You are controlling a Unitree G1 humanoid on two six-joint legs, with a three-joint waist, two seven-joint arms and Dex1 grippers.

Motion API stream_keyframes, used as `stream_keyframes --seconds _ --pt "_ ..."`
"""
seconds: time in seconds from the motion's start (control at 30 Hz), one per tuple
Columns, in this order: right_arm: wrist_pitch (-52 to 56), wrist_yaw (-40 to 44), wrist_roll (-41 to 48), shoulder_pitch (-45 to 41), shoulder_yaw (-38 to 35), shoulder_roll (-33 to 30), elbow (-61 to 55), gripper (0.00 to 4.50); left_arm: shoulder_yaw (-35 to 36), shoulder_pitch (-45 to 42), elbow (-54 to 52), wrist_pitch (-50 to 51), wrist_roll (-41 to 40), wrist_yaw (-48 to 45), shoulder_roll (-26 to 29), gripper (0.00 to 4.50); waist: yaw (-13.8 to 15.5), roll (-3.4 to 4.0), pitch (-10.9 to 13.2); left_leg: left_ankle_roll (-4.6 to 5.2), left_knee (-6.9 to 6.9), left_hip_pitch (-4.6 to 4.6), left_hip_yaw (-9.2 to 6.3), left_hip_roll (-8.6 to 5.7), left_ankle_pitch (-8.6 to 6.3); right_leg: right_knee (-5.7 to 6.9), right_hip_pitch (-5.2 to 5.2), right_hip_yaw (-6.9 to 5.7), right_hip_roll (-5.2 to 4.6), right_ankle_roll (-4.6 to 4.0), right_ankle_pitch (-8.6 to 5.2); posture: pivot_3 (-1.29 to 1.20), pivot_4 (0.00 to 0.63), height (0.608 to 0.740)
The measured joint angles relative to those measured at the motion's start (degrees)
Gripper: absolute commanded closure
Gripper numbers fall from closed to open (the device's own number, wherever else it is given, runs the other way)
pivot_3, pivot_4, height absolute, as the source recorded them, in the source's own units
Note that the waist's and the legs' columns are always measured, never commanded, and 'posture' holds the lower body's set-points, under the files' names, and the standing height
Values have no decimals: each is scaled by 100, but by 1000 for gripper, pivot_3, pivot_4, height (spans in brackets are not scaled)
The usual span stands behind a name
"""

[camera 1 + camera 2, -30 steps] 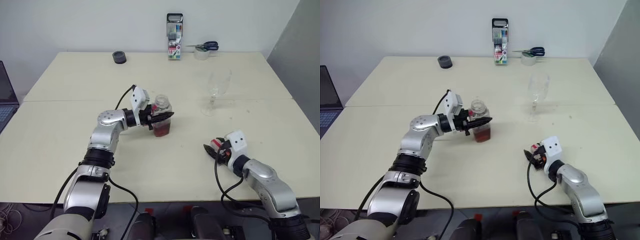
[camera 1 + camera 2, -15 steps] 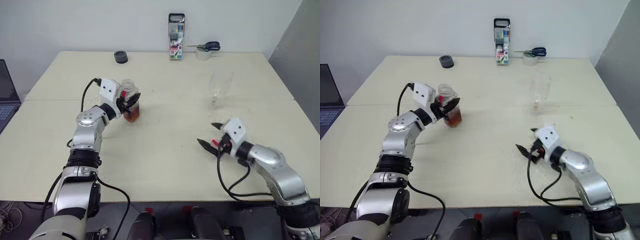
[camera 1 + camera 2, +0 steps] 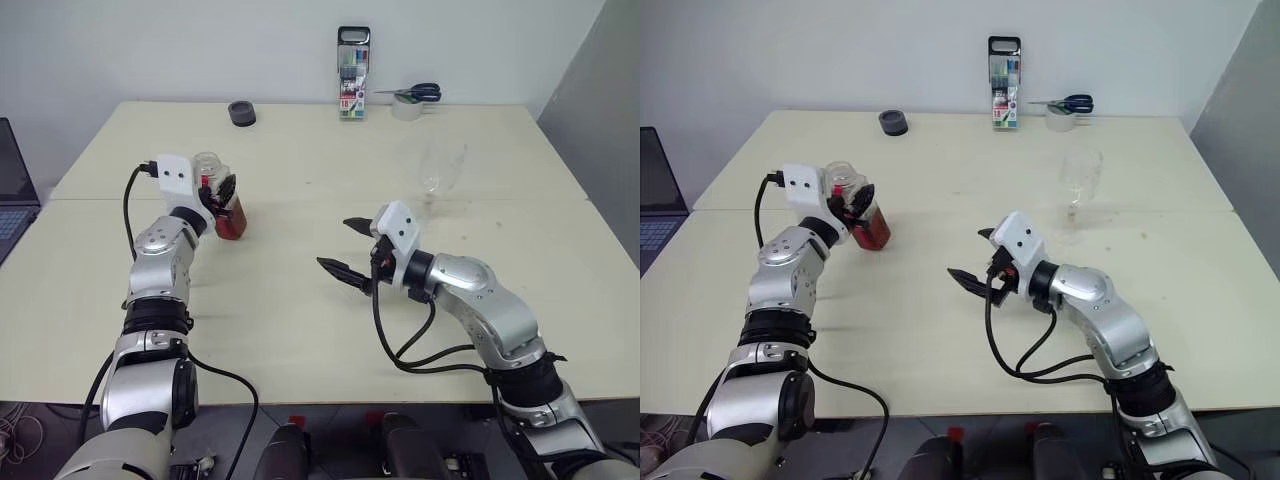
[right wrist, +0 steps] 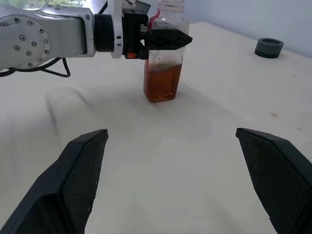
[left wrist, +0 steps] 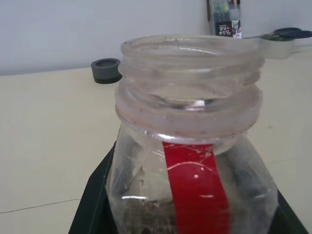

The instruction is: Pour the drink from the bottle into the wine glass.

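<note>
The left pincer [image 3: 852, 201], clenched on the small clear squarish plastic bottle [image 3: 866, 214] of reddish-brown drink [image 4: 163, 84], has swung it leftward. The right pincer [image 3: 350, 246], jaws now spread wide and empty, has risen toward centre. The clear stemmed wine glass [image 3: 437, 172] stands beyond it on the pale cream surface [image 3: 300, 320]; a white wall [image 3: 200, 50] lies behind.

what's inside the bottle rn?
Reddish-brown drink fills the lower part of the bottle; the open neck is empty. The left gripper fingers cover part of its middle.
</note>
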Motion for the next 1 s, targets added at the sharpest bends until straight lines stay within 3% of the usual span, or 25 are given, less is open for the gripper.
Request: stream_keyframes --seconds 0.3,0.7,1.0 --pt "51 1 -11 -59 119 161 61 0 9 308 232 -119 114 85 45 97 -8 -1 -3 1 -3 11 2 1 0 19 -1 0 0 0 0 0 150 740" --pt "89 -38 -137 32 180 210 58 0 -196 676 297 -449 336 79 -134 28 2 -4 -3 2 -3 6 1 -2 -1 15 -3 -2 -4 0 0 0 150 740" --pt "-352 -276 -446 1002 94 32 -59 0 -211 1372 -207 -837 407 364 -193 28 15 -6 -5 19 -5 6 1 -1 -11 13 -3 0 -6 0 0 0 150 740"
